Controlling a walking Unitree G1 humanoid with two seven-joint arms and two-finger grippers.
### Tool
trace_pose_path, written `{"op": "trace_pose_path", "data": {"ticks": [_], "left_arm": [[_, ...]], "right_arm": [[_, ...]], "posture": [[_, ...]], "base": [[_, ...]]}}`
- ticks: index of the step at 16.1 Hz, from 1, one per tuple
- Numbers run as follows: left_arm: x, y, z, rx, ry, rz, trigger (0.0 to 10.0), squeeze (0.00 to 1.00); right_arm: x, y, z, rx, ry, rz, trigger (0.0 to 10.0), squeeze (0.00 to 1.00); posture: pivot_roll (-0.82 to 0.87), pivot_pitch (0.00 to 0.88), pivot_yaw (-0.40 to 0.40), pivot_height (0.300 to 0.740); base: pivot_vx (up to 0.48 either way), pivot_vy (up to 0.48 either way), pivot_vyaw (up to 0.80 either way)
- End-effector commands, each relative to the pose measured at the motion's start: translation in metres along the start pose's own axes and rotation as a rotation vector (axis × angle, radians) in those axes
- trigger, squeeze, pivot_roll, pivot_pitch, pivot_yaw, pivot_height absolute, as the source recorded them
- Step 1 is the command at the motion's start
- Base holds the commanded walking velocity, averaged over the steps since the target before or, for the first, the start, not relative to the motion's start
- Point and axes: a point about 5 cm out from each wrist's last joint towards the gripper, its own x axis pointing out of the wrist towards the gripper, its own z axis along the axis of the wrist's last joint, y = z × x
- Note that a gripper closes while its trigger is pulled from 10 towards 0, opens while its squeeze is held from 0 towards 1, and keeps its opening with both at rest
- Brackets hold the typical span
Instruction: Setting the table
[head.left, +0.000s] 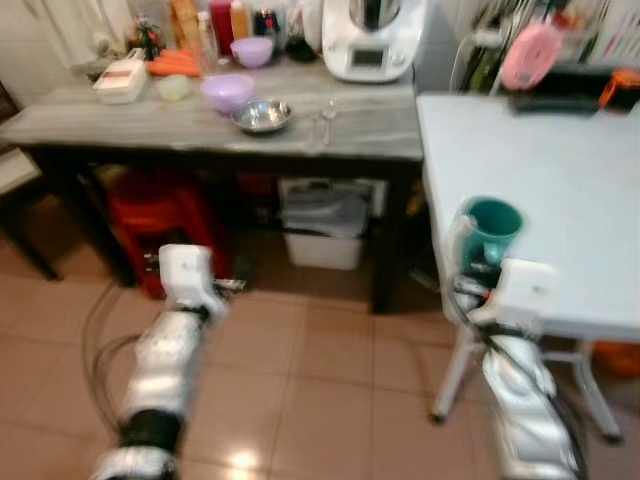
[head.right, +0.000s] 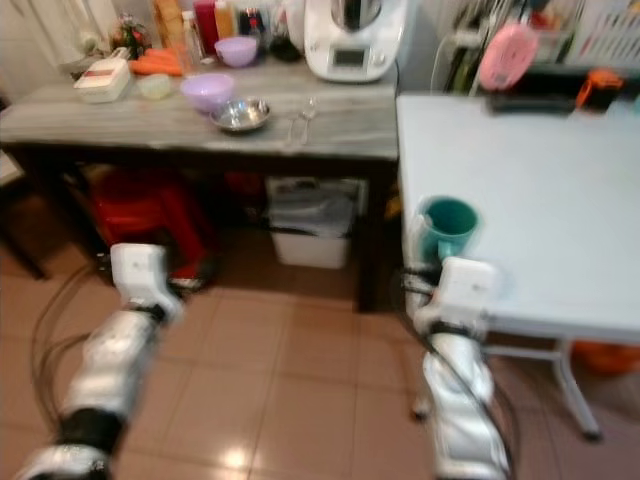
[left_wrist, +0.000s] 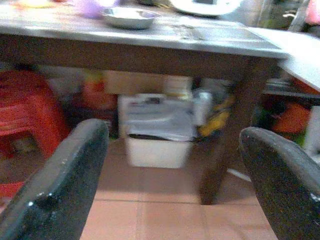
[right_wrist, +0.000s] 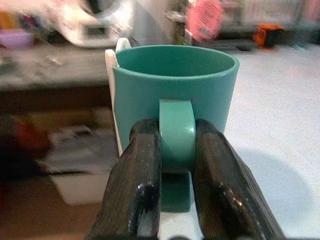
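Observation:
A teal mug (head.left: 490, 228) is held upright at the near left corner of the white table (head.left: 560, 190). My right gripper (right_wrist: 176, 165) is shut on the teal mug's handle (right_wrist: 176, 131), one black finger on each side. In the right wrist view a white edge (right_wrist: 111, 70) shows just behind the mug. My left gripper (left_wrist: 172, 165) is open and at about table height over the tiled floor, pointing towards the grey side table (head.left: 200, 125). On that table lie a steel bowl (head.left: 262, 116), a lilac bowl (head.left: 227, 91) and some clear cutlery (head.left: 322, 122).
A white kitchen machine (head.left: 370, 40), bottles and a second purple bowl (head.left: 251, 51) stand at the back of the grey table. Under it are a red stool (head.left: 155, 215) and a white bin (head.left: 322, 232). A pink item (head.left: 530, 55) and a dark tray (head.left: 570, 95) sit at the white table's far edge.

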Motion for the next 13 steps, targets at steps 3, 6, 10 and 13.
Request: {"op": "trace_pose_path", "data": {"ticks": [3, 6, 10, 13], "left_arm": [[0.0003, 0.0079, 0.0049, 0.030, -0.005, 0.008, 10.0, 0.00], [0.0021, 0.0042, 0.0038, 0.028, -0.002, -0.004, 10.0, 0.00], [-0.0007, 0.0000, 0.0074, -0.011, -0.038, -0.077, 10.0, 0.00], [-0.0027, -0.0017, 0.0079, -0.015, -0.046, -0.123, 10.0, 0.00]], "right_arm": [[0.0017, 0.0038, 0.0086, 0.011, -0.038, 0.009, 10.0, 0.00], [0.0022, 0.0037, 0.0082, 0.012, -0.037, 0.005, 10.0, 0.00], [0.0016, 0.0008, 0.0081, 0.004, -0.038, 0.002, 10.0, 0.00], [0.0001, -0.0050, 0.0078, -0.014, -0.040, 0.007, 10.0, 0.00]], "posture": [[-0.07, 0.000, 0.032, 0.740], [-0.07, 0.000, 0.033, 0.740], [-0.07, 0.000, 0.032, 0.740], [-0.07, 0.000, 0.032, 0.740]], "base": [[0.000, 0.425, 0.00], [0.000, 0.421, 0.00], [0.000, 0.069, 0.00], [0.000, 0.000, 0.00]]}}
